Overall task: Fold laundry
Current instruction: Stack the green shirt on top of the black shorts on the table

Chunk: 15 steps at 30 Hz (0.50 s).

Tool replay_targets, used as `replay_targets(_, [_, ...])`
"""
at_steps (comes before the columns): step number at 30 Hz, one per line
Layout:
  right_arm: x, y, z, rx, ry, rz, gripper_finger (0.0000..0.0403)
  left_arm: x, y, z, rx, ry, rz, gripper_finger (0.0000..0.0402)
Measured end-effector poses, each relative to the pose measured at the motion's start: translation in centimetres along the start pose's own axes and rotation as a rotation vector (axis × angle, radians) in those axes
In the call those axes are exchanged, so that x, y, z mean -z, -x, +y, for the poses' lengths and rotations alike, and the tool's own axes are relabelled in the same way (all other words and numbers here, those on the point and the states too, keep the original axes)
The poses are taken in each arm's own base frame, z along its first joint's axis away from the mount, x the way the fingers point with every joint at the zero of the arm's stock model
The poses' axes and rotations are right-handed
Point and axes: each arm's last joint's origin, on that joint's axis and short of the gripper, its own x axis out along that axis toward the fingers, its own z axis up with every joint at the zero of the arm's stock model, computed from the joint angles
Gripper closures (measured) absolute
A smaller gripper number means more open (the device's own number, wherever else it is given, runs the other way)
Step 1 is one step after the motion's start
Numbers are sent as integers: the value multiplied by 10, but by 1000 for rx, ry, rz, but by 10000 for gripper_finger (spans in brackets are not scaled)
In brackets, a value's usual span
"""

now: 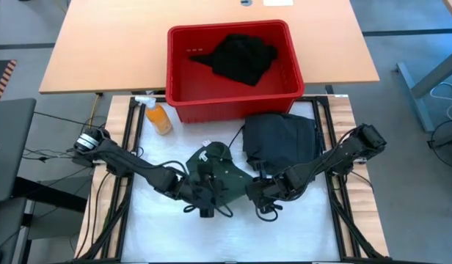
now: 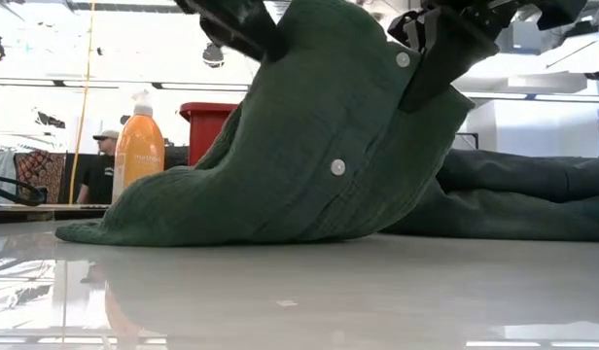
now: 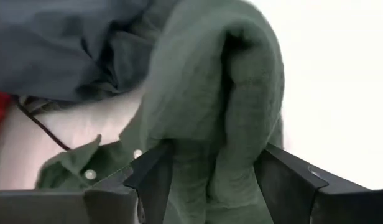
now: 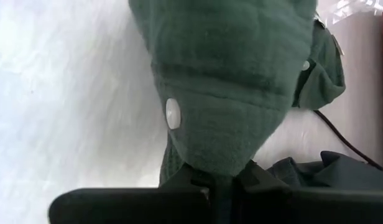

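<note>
The green buttoned shirt (image 1: 219, 172) is drawn up into a peak between my two grippers in mid-table, and its lower edge (image 2: 231, 233) rests on the white tabletop. My left gripper (image 1: 202, 196) is at the shirt's left, open, with a thick fold of the cloth between its fingers. At the shirt's right, my right gripper (image 1: 261, 195) is shut on the shirt. A dark folded garment (image 1: 281, 139) lies flat behind the shirt on the right. Another black garment (image 1: 241, 59) lies in the red basket (image 1: 183, 99). My left gripper has its fingers (image 3: 155, 180) wide apart on either side of a thick, rolled fold of the shirt (image 3: 232, 149). The cloth lies against both inner sides. Whether it is still gripped, I cannot tell. My right gripper pinches a bunched fold of the shirt's buttoned edge (image 4: 210, 155) between its two fingers, just past a white button (image 4: 173, 114). It comes slanting down from the table's right side. The cloth there is lifted off the table and slopes down to the shirt's resting edge.
An orange spray bottle (image 1: 158, 117) stands at the basket's near left corner. The basket sits at the table's far edge. Bare white tabletop lies toward the near edge (image 1: 226, 235). A person (image 2: 105, 146) shows in the room beyond the table.
</note>
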Motion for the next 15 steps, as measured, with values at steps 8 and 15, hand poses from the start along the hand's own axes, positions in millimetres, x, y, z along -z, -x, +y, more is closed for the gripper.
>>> replay_targets(8, [0, 0, 0, 0, -9, 0, 374, -14, 44, 20, 1, 55, -83, 173])
replay_targets(15, [0, 0, 0, -1, -51, -3, 373, -18, 40, 17, -37, 117, -138, 135])
